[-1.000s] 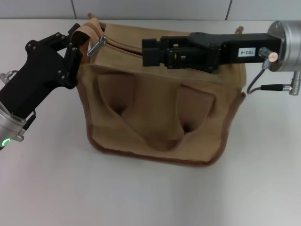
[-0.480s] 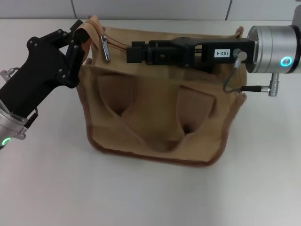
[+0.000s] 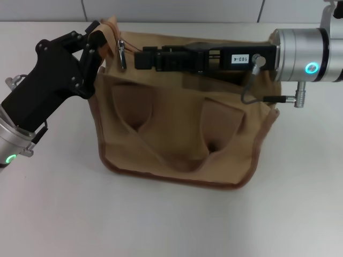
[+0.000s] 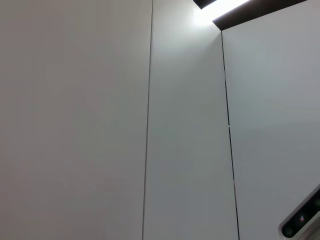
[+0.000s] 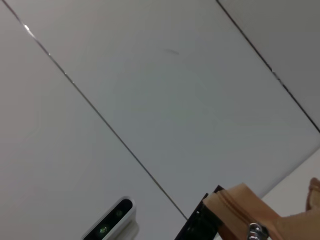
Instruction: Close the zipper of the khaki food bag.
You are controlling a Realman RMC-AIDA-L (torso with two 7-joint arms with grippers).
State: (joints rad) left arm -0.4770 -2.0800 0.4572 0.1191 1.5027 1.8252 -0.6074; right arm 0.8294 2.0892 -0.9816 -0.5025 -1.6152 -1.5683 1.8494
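Note:
The khaki food bag (image 3: 182, 134) stands on the white table, its front pocket facing me. My left gripper (image 3: 97, 38) is shut on the bag's fabric at its top left corner. The zipper (image 3: 131, 47) runs along the top, and its silver pull tab (image 3: 122, 54) dangles near that corner. My right gripper (image 3: 138, 59) reaches across the bag's top from the right and ends just right of the pull tab. The right wrist view shows the tan corner (image 5: 239, 209) and a bit of the silver tab (image 5: 255, 233). Under the right arm, most of the zipper line is hidden.
The white table (image 3: 64, 214) stretches out in front of the bag and to its sides. A grey panelled wall (image 3: 177, 9) rises behind it. The left wrist view shows mostly wall panels (image 4: 100, 125).
My right gripper has slid left along the bag's top and turned about its axis, ending close to the pull tab. The left gripper has lifted the corner slightly, and the tab now hangs down.

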